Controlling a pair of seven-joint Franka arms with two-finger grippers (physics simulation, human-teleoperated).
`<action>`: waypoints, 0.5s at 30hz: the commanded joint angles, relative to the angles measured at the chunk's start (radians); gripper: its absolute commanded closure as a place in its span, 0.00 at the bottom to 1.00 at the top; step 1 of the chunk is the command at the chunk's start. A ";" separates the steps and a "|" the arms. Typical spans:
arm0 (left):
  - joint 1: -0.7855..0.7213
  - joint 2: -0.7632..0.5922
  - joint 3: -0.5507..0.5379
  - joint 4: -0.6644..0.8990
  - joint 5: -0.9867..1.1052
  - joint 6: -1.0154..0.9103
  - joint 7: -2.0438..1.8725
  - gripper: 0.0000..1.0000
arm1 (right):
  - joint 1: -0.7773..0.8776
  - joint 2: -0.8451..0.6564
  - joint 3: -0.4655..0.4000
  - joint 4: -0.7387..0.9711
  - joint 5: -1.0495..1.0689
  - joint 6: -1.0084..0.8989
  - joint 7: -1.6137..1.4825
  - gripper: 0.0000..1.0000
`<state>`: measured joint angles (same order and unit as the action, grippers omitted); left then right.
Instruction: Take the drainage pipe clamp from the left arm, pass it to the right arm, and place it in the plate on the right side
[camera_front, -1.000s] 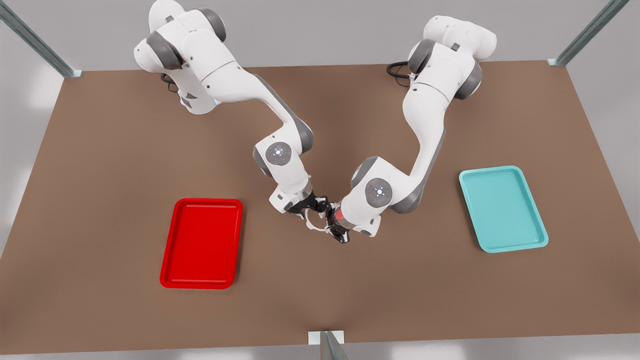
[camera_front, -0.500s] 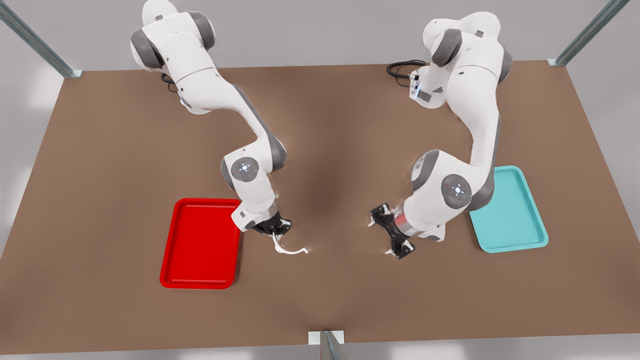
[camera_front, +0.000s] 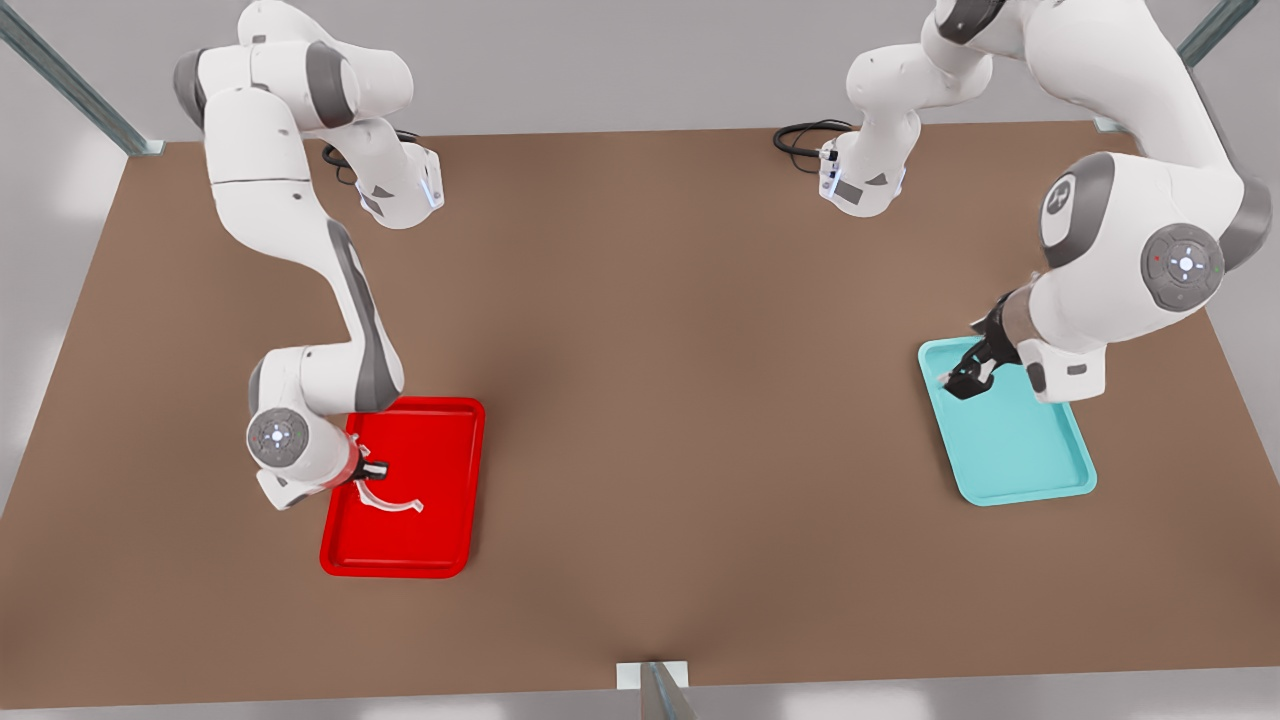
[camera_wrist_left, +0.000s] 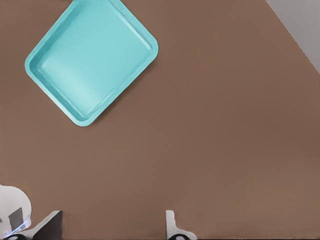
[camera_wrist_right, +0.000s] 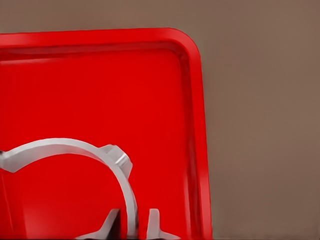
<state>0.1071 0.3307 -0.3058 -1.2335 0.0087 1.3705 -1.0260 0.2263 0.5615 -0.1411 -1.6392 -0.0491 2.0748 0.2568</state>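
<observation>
Jaws: right gripper (camera_front: 378, 470) clamped on drainage pipe clamp (camera_front: 392, 503) over red plate (camera_front: 440, 412), lower left of front view; left gripper (camera_front: 966, 380) apart w/ nothing between, over teal tray (camera_front: 1030, 480), right side.

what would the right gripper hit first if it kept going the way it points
Probably the floor of the red plate: the right gripper, shut on the drainage pipe clamp, points down into it. The height above it is unclear.
</observation>
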 joint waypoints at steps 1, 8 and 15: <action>0.009 0.002 -0.003 0.002 -0.021 -0.051 1.410 0.00 | -0.001 0.005 0.000 0.007 0.008 -0.044 -0.294 0.00; 0.013 -0.002 -0.006 0.006 -0.009 -0.137 1.406 0.00 | -0.019 -0.057 -0.002 0.403 0.018 -0.593 -0.307 0.00; 0.014 -0.002 -0.004 0.029 -0.009 -0.159 1.406 0.00 | -0.091 -0.341 -0.026 0.315 0.060 -0.774 -0.298 0.00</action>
<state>0.1210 0.3295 -0.3094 -1.2071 -0.0002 1.2386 -0.2308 0.1337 0.2410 -0.1665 -1.3090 0.0003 1.4759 0.1095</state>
